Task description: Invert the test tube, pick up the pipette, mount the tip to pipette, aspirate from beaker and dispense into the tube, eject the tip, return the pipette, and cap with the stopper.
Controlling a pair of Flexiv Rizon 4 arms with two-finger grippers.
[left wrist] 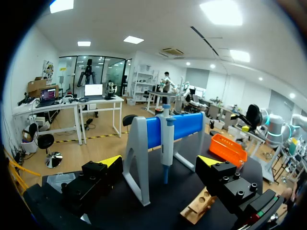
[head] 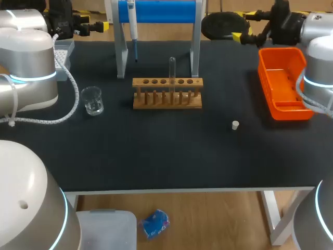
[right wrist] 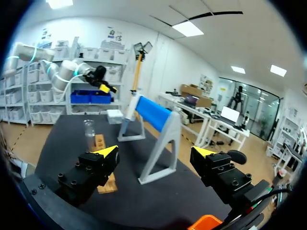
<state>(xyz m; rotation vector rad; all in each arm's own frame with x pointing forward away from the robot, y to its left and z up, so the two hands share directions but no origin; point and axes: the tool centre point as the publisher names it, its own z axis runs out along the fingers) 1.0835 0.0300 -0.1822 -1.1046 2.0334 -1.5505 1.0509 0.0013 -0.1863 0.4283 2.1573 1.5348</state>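
The test tube is standing upside down in one hole of the wooden rack, near the centre of the table. Just behind the rack, the pipette is hanging point-down from the left end of the blue-barred stand. The beaker is sitting on the table to the left of the rack, apart from it. The stopper is lying nearer and to the right of the rack, alone on the dark surface. An orange bin is resting at the right edge of the table. A tip box is sitting at the far left edge, partly behind the left arm.

The left fingers are standing wide apart and gripping nothing. They are raised at the far left and are facing the pipette on its stand. The right fingers are likewise spread wide and empty. They are raised at the far right, beyond the bin, and the right arm is coming in beside it.
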